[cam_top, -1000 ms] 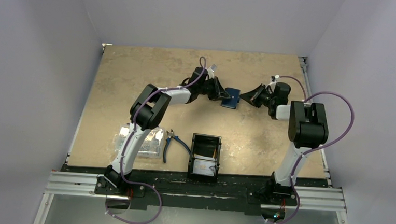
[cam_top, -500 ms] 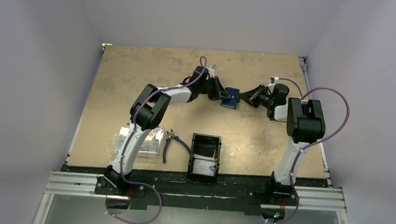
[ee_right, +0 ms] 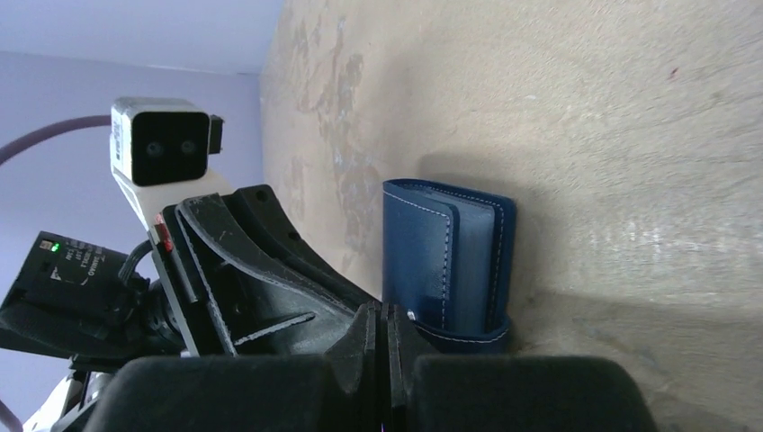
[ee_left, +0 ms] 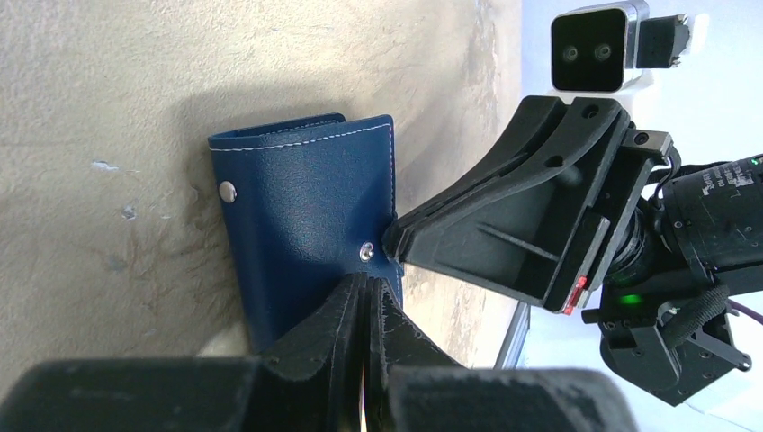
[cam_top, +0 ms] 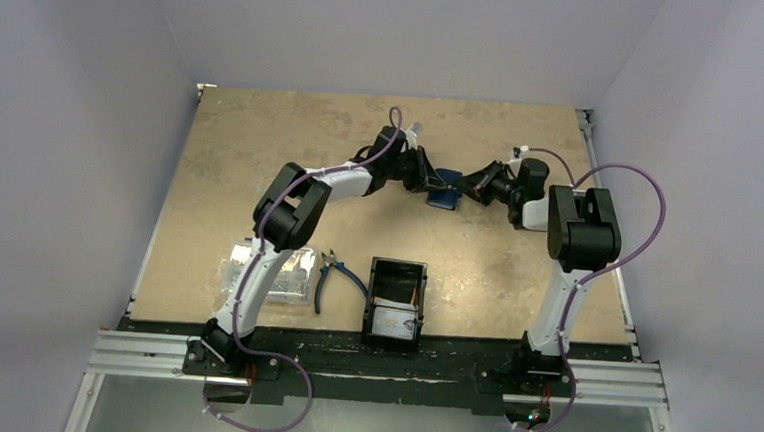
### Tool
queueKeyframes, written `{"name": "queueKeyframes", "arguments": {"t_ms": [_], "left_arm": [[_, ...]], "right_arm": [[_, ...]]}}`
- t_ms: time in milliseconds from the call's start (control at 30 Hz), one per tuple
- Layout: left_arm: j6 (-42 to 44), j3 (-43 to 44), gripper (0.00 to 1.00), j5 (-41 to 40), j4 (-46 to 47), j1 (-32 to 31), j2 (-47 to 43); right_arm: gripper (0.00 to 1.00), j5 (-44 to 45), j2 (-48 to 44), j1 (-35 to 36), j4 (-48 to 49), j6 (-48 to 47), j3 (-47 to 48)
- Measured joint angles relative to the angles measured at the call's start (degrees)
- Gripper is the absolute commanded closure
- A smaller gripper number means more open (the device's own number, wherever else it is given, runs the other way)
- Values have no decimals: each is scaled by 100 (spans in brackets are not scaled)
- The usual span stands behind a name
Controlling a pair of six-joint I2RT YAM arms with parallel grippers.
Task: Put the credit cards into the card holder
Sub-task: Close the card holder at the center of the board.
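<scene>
The opening of the card holder [ee_left: 301, 211] is judged to be the step in hand. It lies folded on the table at the upper centre of the overhead view. The left gripper [ee_left: 364, 286] and the right gripper [ee_right: 384, 313] are set against its snap-side edge, jaws pressed together. Whether a flap is pinched cannot be told. The credit cards [cam_top: 392, 323] are seen in the black tray [cam_top: 398, 264], lower centre. Next, a flap must be caught and peeled back.
</scene>
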Motion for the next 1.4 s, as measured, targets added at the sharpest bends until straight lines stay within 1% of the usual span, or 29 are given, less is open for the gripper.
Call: {"name": "queueKeyframes", "arguments": {"t_ms": [233,267,333,400,433,533,600,633,767,967,1133,1400], "left_arm": [[46,24,100,-13,13,-31,17],[46,24,100,-13,15,-31,17],[48,24,100,-13,15,-31,17],[48,24,100,-13,17,-31,17],[48,24,100,-13,20,-31,17],[48,24,100,-13,24,-31,17],[48,24,100,-13,24,-31,17],[48,24,100,-13,24,-31,17],[48,24,100,-13,24,-31,17],[50,24,100,-13,24,-31,17],[50,24,100,-13,26,-31,17],[50,24,100,-11,28,-31,17]], "right_arm": [[100,-4,22,61,-127,-192,46],[97,-11,17,61,-188,-278,66],[83,28,-90,61,-675,-656,212],[72,319,-328,101,-1558,-1298,479],[67,474,-448,127,-1912,-1545,590],[52,1102,-1086,238,-2949,-2352,839],[46,1499,-1469,356,-3399,-2743,949],[44,1716,-1609,433,-3615,-2933,1025],[44,2551,-1663,820,-4277,-3445,1390],[53,3442,-1475,1257,-4937,-3709,1425],[60,3781,-1307,1331,-5101,-3779,1449],[74,3926,-1113,1331,-5101,-3836,1534]]}}
